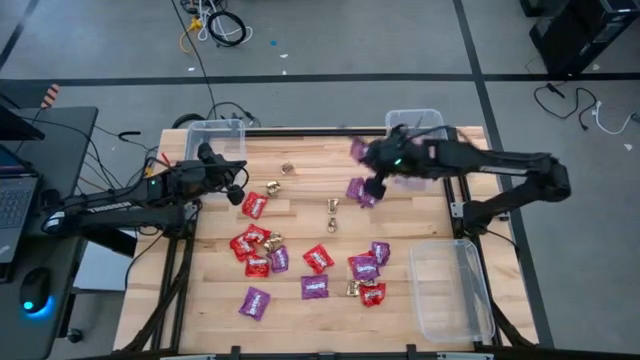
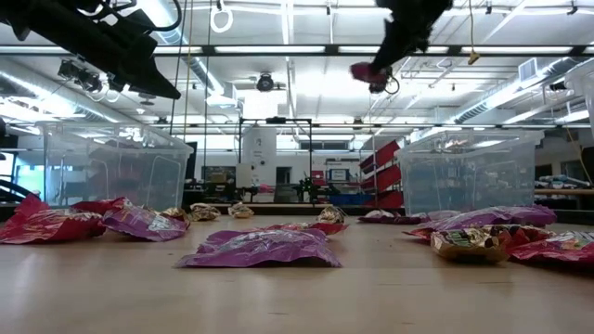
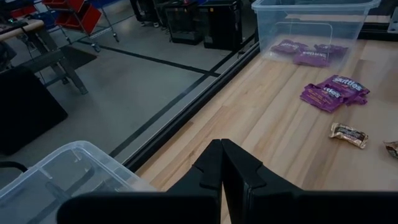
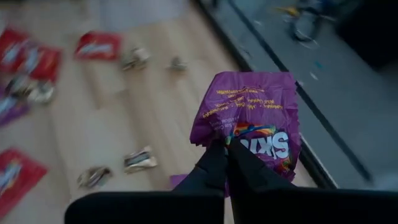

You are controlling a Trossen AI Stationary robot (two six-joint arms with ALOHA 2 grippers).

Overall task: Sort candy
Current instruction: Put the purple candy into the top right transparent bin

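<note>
A: Looking down from above, what does the surface show?

B: Pale wooden table (image 1: 300, 215), planks running left to right. Red packets (image 1: 253, 205) and purple packets (image 1: 314, 287) lie scattered across the middle and lower part, with small gold foil pieces (image 1: 332, 205) among them. A clear bin (image 1: 215, 135) sits at the upper left corner, a second bin (image 1: 415, 122) at the upper right, a third bin (image 1: 450, 290) at the lower right edge.

A: And the arms?

B: Right gripper (image 4: 225, 163) is up over the upper right of the table, its fingers pinched on a purple Skittles packet (image 4: 252, 121), lifted clear of the wood. Left gripper (image 3: 221, 167) hangs near the upper left bin, fingers pressed together, holding nothing.

A: Anything in the bins?

B: In the left wrist view the far bin holds a few purple packets (image 3: 298, 51); two more purple packets (image 3: 333, 92) lie on the wood just beside it.

A: The room?

B: Grey floor with dark tape lines, cables (image 1: 215, 25) at the top, a laptop (image 1: 15, 195) and mouse (image 1: 35, 290) on a desk at the far left. At table level: ceiling strip lights, shelving behind.
</note>
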